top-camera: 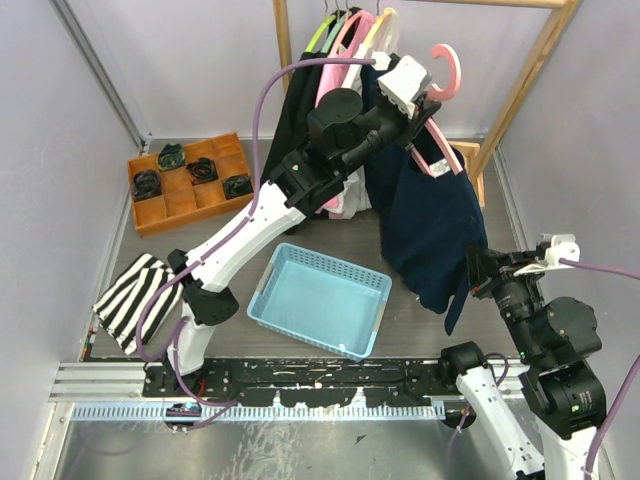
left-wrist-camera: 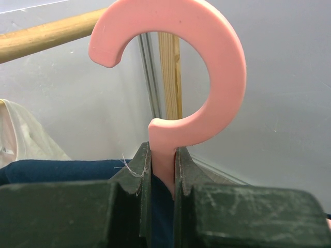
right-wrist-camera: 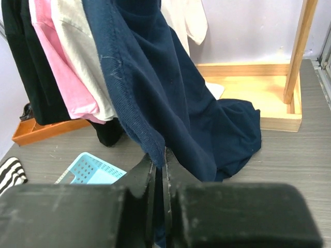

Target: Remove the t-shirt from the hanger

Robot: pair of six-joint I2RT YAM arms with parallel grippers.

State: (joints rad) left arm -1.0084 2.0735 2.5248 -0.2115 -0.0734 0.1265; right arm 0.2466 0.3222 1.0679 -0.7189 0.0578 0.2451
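Observation:
A navy t-shirt hangs on a pink hanger held off the rack. My left gripper is shut on the hanger's neck just below the hook, with navy cloth beneath the jaws. My right gripper is shut on the shirt's lower hem; the cloth stretches up from it toward the hanger. The shirt's bottom part hangs above the table.
A wooden rack at the back holds black, pink and pale shirts. A blue basket sits front centre. An orange tray of dark items is at back left. A striped cloth lies at left.

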